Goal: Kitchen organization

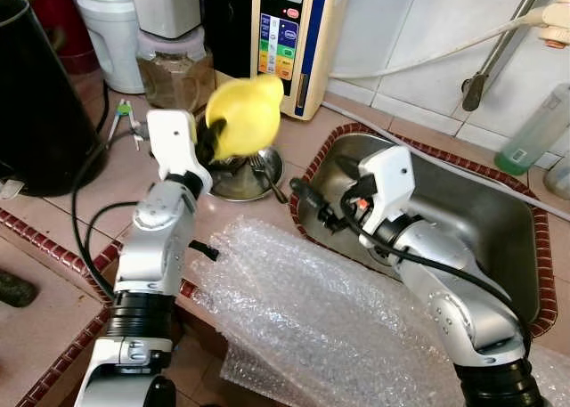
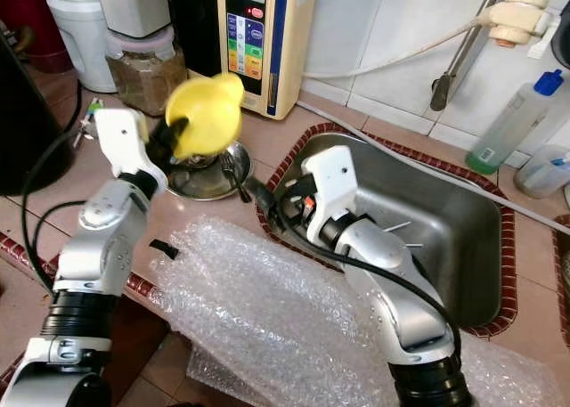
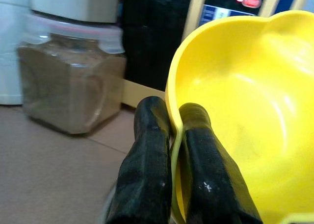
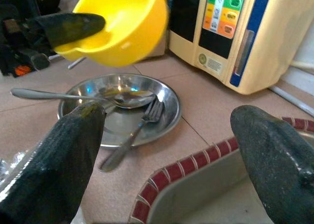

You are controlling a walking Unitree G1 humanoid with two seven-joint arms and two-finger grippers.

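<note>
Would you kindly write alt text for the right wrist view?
A yellow bowl, pinched at its rim by the left gripper, hangs above a steel plate holding a spoon and fork. The open right gripper frames the foreground beside the sink's red-tiled rim.

Bubble wrap [image 1: 303,318] drapes over the tabletop [image 1: 53,309] edge at 6 o'clock. A jar [image 1: 175,69] stands at 11 o'clock, a bottle [image 2: 512,122] at 2 o'clock.

We are in a home kitchen: a steel sink [image 2: 463,238] at centre right, white wall tiles [image 1: 419,33] at the top, a dirty plate [image 4: 147,118] with fork [image 4: 132,136] and spoon [image 4: 73,95] on the tiled table [image 1: 134,184].
</note>
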